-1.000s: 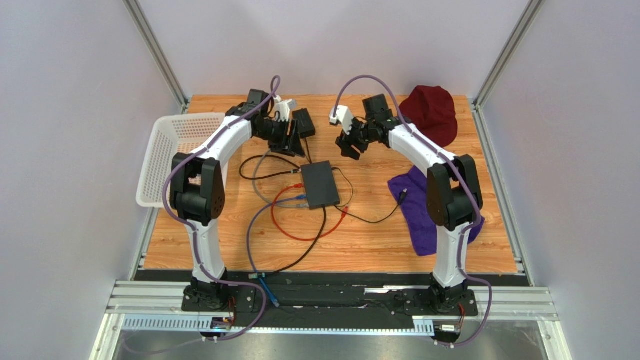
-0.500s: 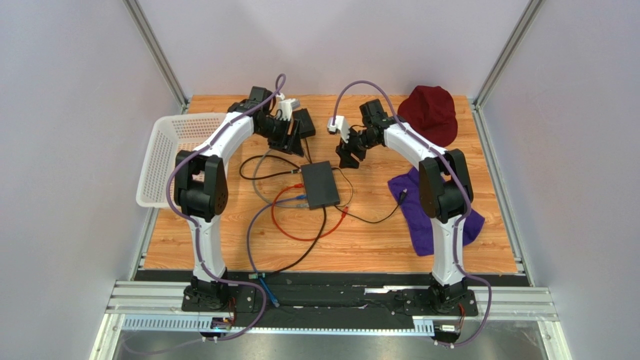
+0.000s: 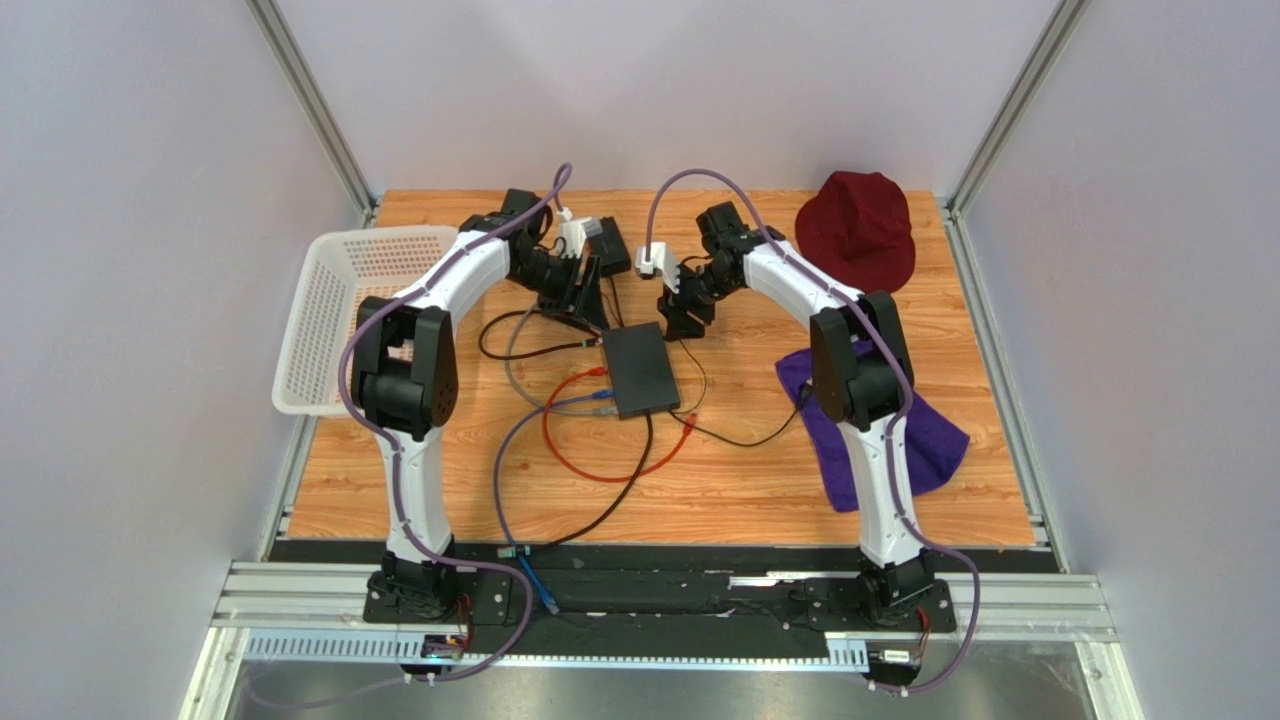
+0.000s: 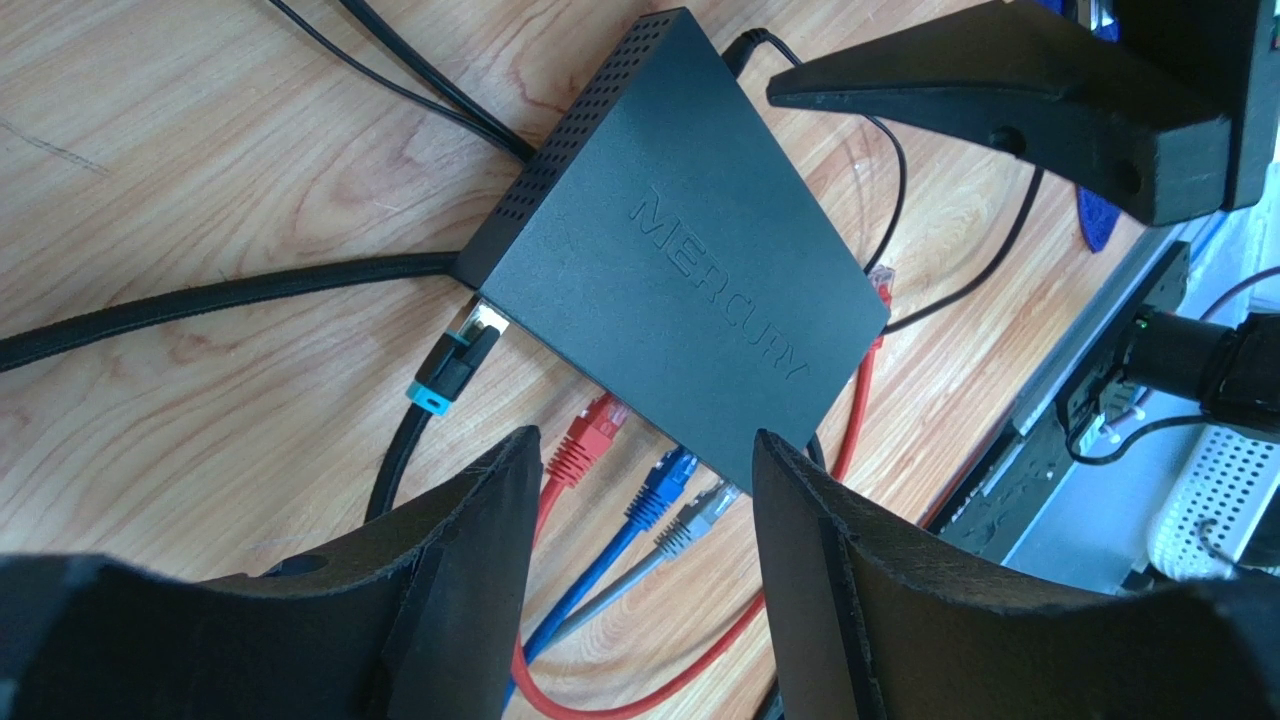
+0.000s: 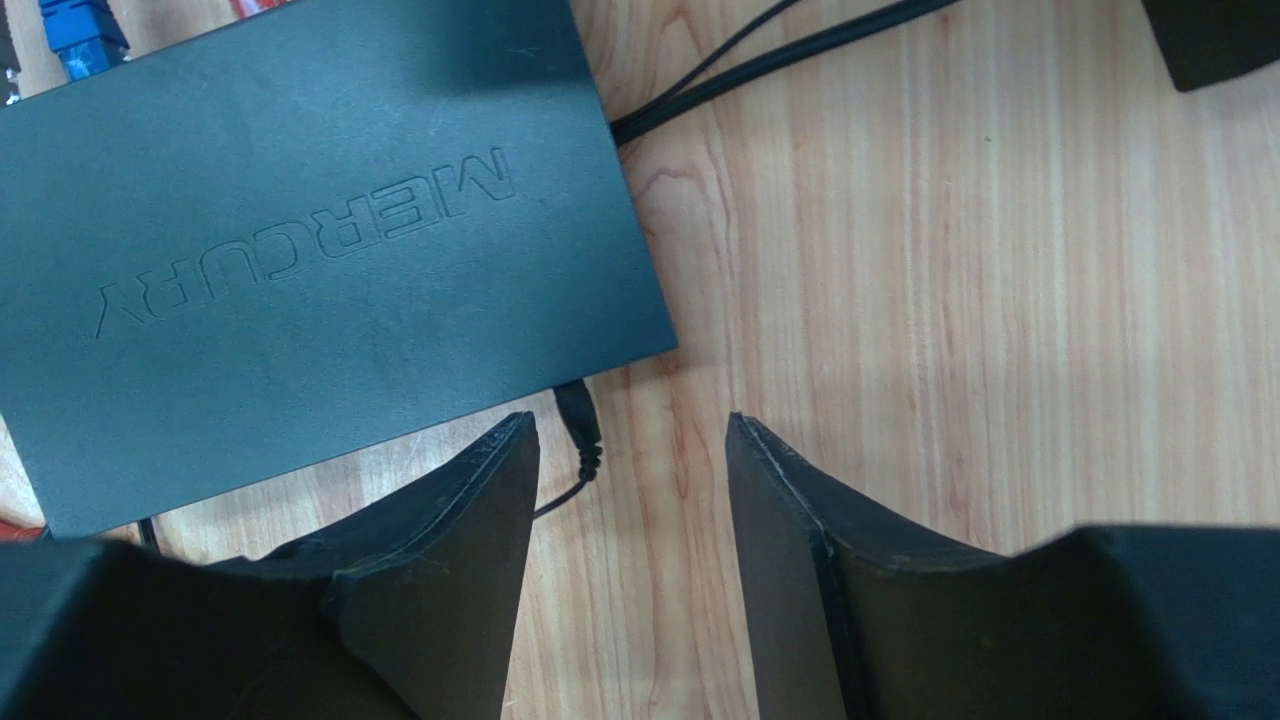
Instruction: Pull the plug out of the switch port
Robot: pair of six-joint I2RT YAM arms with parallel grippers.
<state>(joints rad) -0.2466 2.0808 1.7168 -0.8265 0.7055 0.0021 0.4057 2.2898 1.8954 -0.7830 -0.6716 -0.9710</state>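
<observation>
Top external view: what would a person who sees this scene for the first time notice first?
A flat black switch lies at the centre of the table, with coloured plugs along one edge. The open left gripper and right gripper hover near its far end. A dark red hat sits in the far right corner.

Top view: bright, even, diffuse light. Walls carry faint lilac cast. Wooden table evenly lit, no glare, shadows faint and soft.
Left wrist view: switch box sharp, embossed lettering legible, pale sheen on lid. Left fingers dark, soft-edged (very close to lens).
Right wrist view: wood grain crisp, box lid bluish, right fingers near black.
</observation>
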